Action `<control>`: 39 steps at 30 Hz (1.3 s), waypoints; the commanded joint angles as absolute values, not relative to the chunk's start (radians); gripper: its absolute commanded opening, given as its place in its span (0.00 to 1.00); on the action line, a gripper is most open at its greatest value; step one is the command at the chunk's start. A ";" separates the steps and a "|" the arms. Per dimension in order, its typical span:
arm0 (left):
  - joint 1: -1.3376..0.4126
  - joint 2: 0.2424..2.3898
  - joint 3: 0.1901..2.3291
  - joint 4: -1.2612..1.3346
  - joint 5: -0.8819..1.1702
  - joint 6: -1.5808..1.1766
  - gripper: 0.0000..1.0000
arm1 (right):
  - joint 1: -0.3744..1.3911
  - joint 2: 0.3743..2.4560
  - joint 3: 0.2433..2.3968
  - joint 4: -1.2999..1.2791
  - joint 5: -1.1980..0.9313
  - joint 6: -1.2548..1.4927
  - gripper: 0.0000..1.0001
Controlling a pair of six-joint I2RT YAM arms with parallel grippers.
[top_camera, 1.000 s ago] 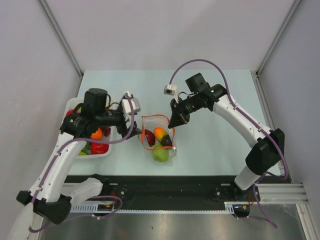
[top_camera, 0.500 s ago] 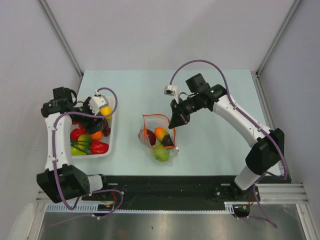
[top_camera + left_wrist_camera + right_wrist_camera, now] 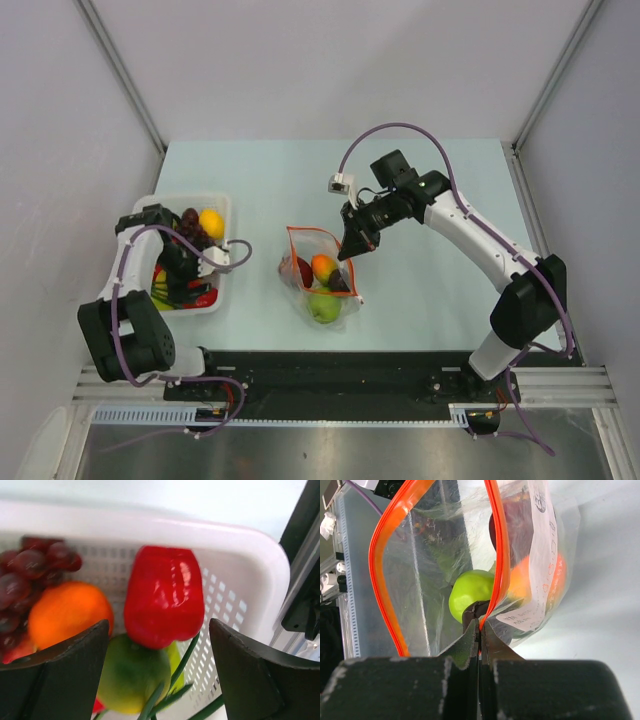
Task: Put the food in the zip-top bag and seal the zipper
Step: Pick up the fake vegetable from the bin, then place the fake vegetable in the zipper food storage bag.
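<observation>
Right arm pinching the bag, left arm over the tray: my right gripper [image 3: 480, 630] has its fingers pressed together on the mouth edge of the transparent plastic zip-top bag [image 3: 312, 245], and my left gripper [image 3: 159, 630] hangs with fingers spread above the white perforated plastic tray [image 3: 240, 575].

From above I see the bag lying near the middle of the pale green table [image 3: 420, 180], its thin orange-red zipper strip [image 3: 497, 555] unsealed and bowed into an open loop. Inside are a green apple [image 3: 470, 597], a round orange fruit [image 3: 322, 266] and a dark red piece [image 3: 300, 270]. The tray stands at the table's left side, well apart from the bag, holding a glossy red bell pepper [image 3: 162, 595], a green lime [image 3: 132, 672], an orange ball [image 3: 67, 612], dark grapes [image 3: 30, 565] and a yellow lemon [image 3: 211, 222]. The pepper shows beyond the gap between the left fingers, which grip nothing.
</observation>
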State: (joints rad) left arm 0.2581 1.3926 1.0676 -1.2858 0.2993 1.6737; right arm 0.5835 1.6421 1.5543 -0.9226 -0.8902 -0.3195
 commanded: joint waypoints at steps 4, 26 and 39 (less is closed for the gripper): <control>0.212 1.419 0.974 -1.181 0.252 1.783 0.87 | 0.584 1.635 1.555 -0.917 -0.897 -0.330 0.00; 0.181 1.344 1.291 -1.368 0.336 1.792 0.44 | 0.575 1.634 1.552 -0.910 -0.902 -0.319 0.00; -0.131 1.289 1.778 -1.318 0.885 1.384 0.46 | 0.580 1.643 1.568 -0.871 -0.933 -0.265 0.00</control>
